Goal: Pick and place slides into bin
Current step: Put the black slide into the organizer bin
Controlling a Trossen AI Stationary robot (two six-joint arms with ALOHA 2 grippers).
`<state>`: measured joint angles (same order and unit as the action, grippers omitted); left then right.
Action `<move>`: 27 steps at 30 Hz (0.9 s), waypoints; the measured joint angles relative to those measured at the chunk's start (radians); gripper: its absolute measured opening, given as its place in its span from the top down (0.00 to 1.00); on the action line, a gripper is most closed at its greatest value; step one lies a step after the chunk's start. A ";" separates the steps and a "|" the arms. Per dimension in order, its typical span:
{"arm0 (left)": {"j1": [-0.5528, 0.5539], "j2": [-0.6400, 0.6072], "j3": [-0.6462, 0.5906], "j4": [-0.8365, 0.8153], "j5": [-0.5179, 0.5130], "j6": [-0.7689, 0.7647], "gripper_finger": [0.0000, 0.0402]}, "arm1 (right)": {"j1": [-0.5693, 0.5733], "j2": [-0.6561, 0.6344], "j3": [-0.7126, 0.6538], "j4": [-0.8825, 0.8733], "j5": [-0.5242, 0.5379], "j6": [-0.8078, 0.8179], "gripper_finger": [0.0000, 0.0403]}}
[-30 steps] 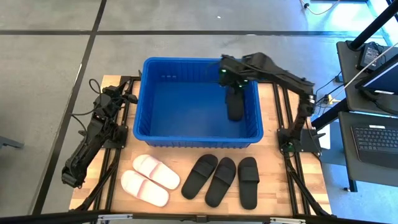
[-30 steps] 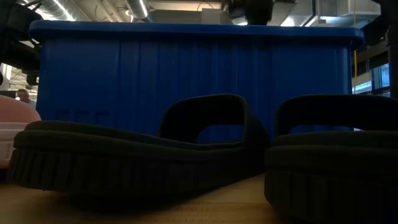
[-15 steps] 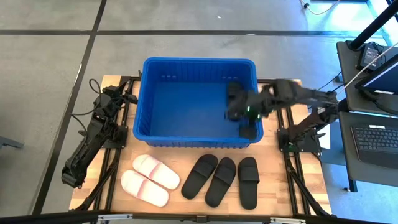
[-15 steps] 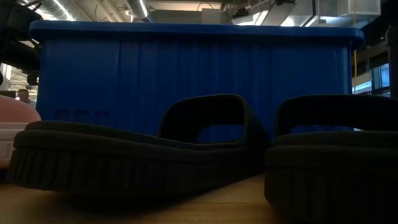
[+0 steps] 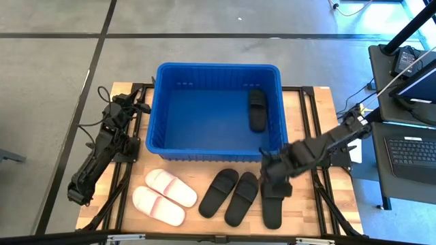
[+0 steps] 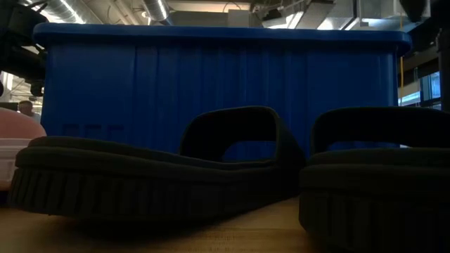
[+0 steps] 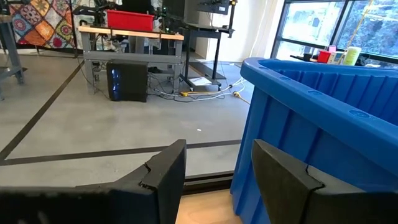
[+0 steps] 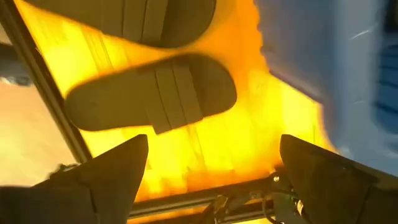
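While right pincer (image 5: 272, 178) gapes over rightmost black slide (image 5: 273, 204), left pincer (image 7: 214, 180) open beside bin (image 5: 151, 129).

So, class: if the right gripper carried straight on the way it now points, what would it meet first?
Probably the rightmost black slide on the table: the open right gripper hangs over it. Depth is unclear.

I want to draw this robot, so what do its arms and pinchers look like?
Draw two thin arms made of dark, almost black, jointed pieces. The left arm has black cables looping beside it. The right arm looks the same. The left gripper has two flat, blocky black fingers with slanted tips, and so does the right gripper.
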<state>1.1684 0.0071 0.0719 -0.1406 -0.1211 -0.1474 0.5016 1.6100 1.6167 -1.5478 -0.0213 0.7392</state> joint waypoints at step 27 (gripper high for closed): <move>0.000 0.000 0.000 -0.001 0.007 0.098 0.56 | 0.157 0.263 -0.295 0.385 0.002 0.252 0.09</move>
<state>1.1686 0.0070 0.0719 -0.1413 -0.1139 -0.0494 0.6590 1.8728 1.3212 -1.1626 -0.0188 0.9915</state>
